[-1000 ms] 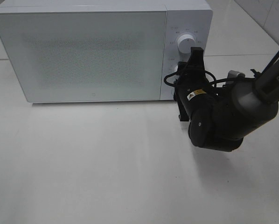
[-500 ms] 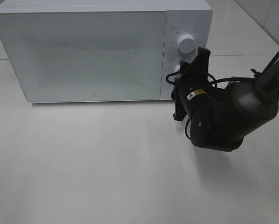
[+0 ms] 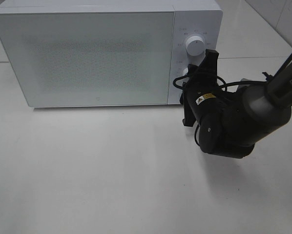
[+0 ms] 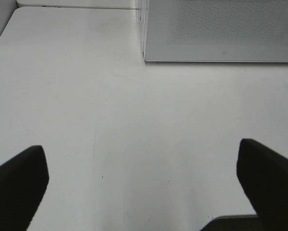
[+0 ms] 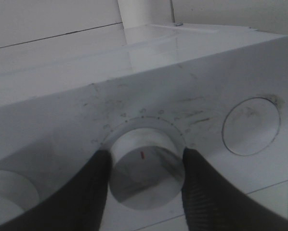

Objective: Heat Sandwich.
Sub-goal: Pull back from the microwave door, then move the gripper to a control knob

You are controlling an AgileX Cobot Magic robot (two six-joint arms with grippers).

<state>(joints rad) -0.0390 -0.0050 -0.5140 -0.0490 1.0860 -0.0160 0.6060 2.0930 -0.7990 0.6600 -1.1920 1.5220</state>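
The sandwich is out of view. The white microwave (image 3: pixel 87 53) stands at the back with its door shut. My right gripper (image 3: pixel 197 73) is pressed up against its control panel below the upper knob (image 3: pixel 195 45). In the right wrist view the two dark fingers (image 5: pixel 93 187) sit on either side of the lower knob (image 5: pixel 146 166), touching it, so my right gripper (image 5: pixel 145 161) is shut on that knob. My left gripper (image 4: pixel 144 185) hangs open over bare table, holding nothing, in front of the microwave's left corner (image 4: pixel 145 53). It does not show in the exterior view.
The white table (image 3: pixel 97 170) stretches in front of the microwave. A round button (image 5: pixel 251 126) sits beside the gripped knob on the panel. The right arm's bulky dark wrist (image 3: pixel 234 122) hovers over the table's right side.
The right gripper twisted slightly at the knob, its upper finger swinging right, then held still for the last half second.
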